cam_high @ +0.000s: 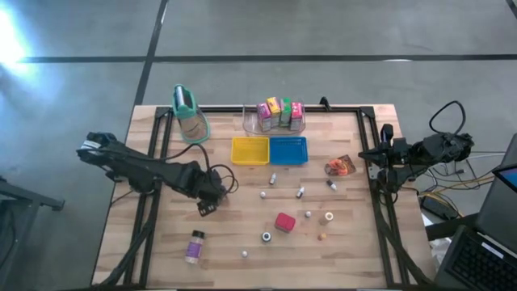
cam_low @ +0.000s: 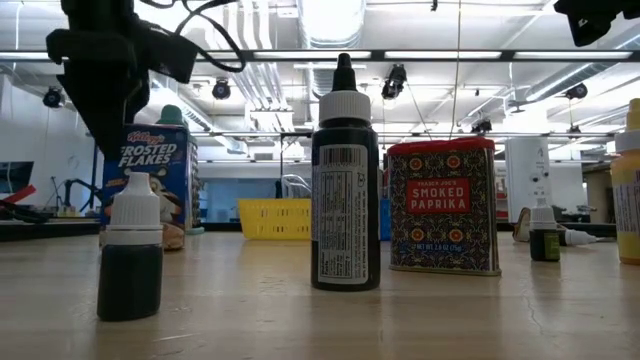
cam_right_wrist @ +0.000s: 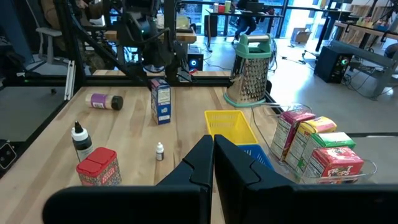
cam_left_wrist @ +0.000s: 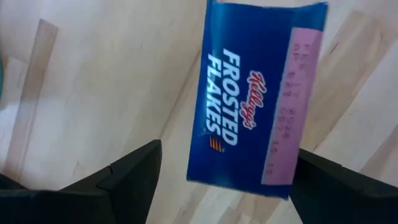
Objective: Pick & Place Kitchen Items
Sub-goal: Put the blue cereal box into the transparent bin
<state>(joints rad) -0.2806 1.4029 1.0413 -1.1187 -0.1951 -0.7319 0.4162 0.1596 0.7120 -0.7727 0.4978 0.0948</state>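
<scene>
1. The left gripper [cam_high: 208, 202] sits left of centre in the high view, above a small blue Frosted Flakes carton [cam_left_wrist: 255, 102]. In the left wrist view its two dark fingers [cam_left_wrist: 134, 171] are spread wide on either side of the carton's lower end, holding nothing.
2. In the right wrist view the carton [cam_right_wrist: 161, 101] stands upright on the wooden table [cam_high: 161, 250], below the left arm.
3. The right gripper [cam_right_wrist: 213, 163] waits at the right edge of the high view; its fingers are pressed together and empty.
4. A red smoked paprika tin [cam_high: 284, 222] stands low and centre in the high view, with small dropper bottles [cam_high: 301, 192] scattered around it.
5. Colourful cartons [cam_high: 280, 113] fill a clear bin [cam_high: 250, 125] at top centre, above a yellow tray [cam_high: 250, 150] and a blue tray [cam_high: 288, 150].
</scene>
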